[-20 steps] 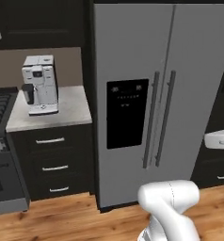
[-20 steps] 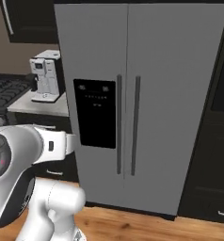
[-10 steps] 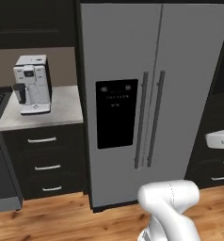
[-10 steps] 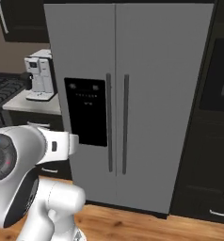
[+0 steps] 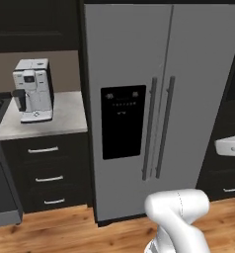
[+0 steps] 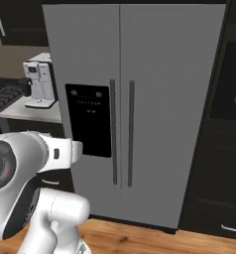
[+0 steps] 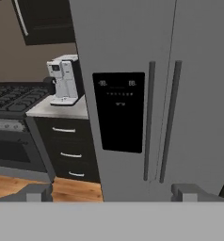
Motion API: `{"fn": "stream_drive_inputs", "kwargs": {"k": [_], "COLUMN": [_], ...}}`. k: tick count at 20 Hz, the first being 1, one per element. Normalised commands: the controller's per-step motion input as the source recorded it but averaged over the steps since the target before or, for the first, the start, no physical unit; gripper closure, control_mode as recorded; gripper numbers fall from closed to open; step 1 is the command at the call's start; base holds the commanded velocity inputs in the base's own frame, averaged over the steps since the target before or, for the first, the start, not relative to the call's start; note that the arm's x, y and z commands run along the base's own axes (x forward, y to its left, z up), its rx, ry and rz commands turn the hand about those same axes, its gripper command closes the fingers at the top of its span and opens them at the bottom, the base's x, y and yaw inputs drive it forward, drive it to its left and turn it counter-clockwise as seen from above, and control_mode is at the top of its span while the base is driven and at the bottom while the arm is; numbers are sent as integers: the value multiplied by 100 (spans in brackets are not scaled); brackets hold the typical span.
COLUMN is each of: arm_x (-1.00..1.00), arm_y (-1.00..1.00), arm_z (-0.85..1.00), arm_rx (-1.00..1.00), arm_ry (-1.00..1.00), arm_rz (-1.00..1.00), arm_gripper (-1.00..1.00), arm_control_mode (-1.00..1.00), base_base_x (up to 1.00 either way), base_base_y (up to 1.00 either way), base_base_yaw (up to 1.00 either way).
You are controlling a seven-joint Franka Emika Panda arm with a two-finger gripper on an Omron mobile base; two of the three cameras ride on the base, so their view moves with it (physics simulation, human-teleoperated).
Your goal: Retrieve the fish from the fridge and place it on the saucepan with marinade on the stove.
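The tall grey fridge stands straight ahead with both doors shut. Its black dispenser panel is on the left door, and two long vertical handles meet at the middle seam. The fish is hidden behind the closed doors. My gripper is open and empty, its fingertips wide apart, well short of the doors. A corner of the black stove shows at the far left. The saucepan and the marinade are out of view.
A white coffee machine sits on the grey counter between stove and fridge, above dark drawers. Dark cabinets flank the fridge on the right, with a white object jutting out there. The floor is wood.
The whole picture has slid left and the fridge sits more centrally, so the camera has moved with the base. The fridge doors stay shut and the gripper stays open.
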Motion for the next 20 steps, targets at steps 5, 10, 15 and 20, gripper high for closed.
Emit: {"fn": "stream_drive_inputs", "kwargs": {"k": [5, 10, 15, 20], "arm_x": [0, 0, 0, 0], "arm_y": [0, 0, 0, 0], "arm_z": [0, 0, 0, 0], "arm_rx": [0, 0, 0, 0], "arm_ry": [0, 0, 0, 0], "arm_rz": [0, 0, 0, 0], "arm_gripper": [-100, -100, -100, -100], "arm_control_mode": [100, 100, 100, 100], "base_base_x": [7, 2, 1, 0], "base_base_y": [-14, -22, -29, -53], "base_base_yaw": [0, 0, 0, 0]}}
